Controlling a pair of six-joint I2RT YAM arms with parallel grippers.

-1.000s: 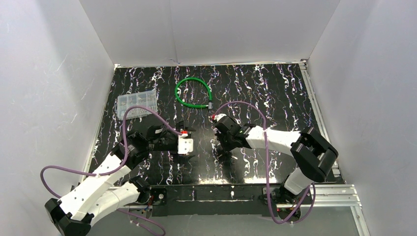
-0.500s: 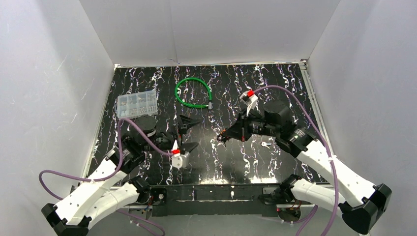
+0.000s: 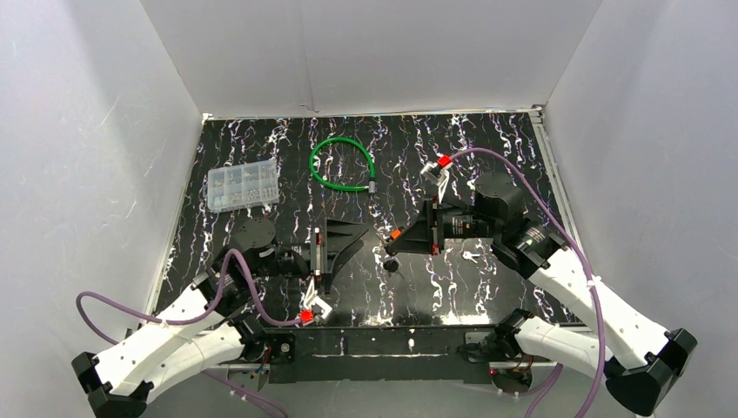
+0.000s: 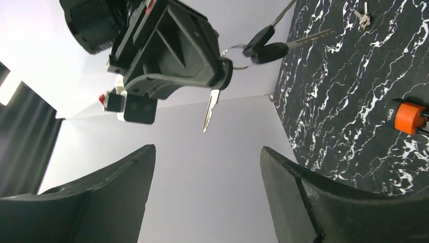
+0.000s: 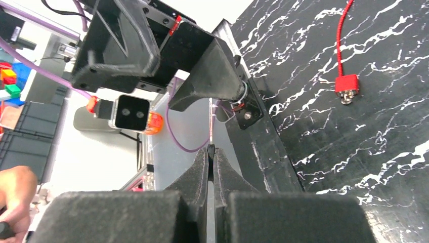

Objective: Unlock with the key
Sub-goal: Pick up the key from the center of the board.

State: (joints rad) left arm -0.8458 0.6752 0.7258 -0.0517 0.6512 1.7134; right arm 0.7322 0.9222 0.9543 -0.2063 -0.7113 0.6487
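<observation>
Key (image 4: 209, 109) pinched blade-out in closed right gripper (image 5: 211, 151), left gripper (image 4: 207, 151) parted wide, empty, facing it.

You are working in a robotics lab test cell. White panel walls (image 3: 365, 52) box in a black marbled table (image 3: 487, 157) edged with an aluminium rail (image 3: 560, 187), and purple cables (image 3: 474, 155) loop off the white arms (image 3: 574, 287) bolted at its near edge. Beyond the cell, your right wrist view catches dark crates (image 5: 20, 142), coloured blocks (image 5: 9, 81) and a person's hand (image 5: 15, 195).
</observation>
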